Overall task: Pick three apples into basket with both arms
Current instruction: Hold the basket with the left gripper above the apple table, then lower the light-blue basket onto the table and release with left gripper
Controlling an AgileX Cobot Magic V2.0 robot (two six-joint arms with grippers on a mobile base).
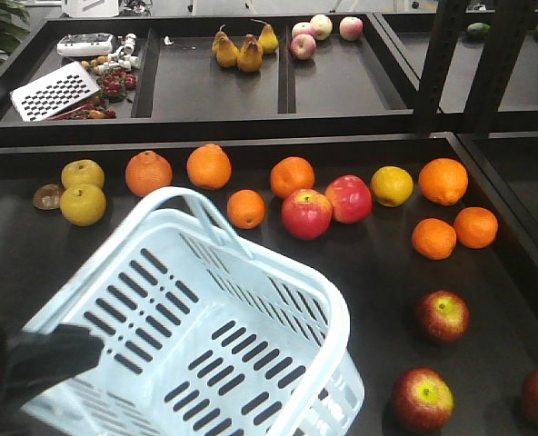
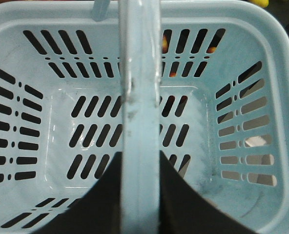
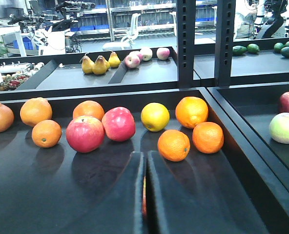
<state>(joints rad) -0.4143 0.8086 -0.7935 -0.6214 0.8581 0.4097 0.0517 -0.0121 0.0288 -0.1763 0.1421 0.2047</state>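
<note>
On a black fruit tray point(image 1: 369, 282), three apples point(image 1: 443, 315) lie near right, seemingly firm, smooth and apt to roll, best pinched across the middle. Left gripper point(image 2: 139, 158) clenches the light basket point(image 1: 337, 318) by its handle point(image 2: 139, 73), near left; right gripper point(image 3: 145, 156) has its jaws closed, empty.

**No Lettering to Read in Any View**

All three views come up blank: not one word, number, brand or sign can be read. The basket point(image 1: 242, 300) shows plain pale plastic on its walls and handle. The apples point(image 1: 442, 315) and the other fruit show bare skin, with no legible sticker. Up in the far tray, a white box point(image 1: 85, 43) carries some dark marks, but they are too small to make out. The shelving in the background of the right wrist view is too blurred to give any print.
</note>
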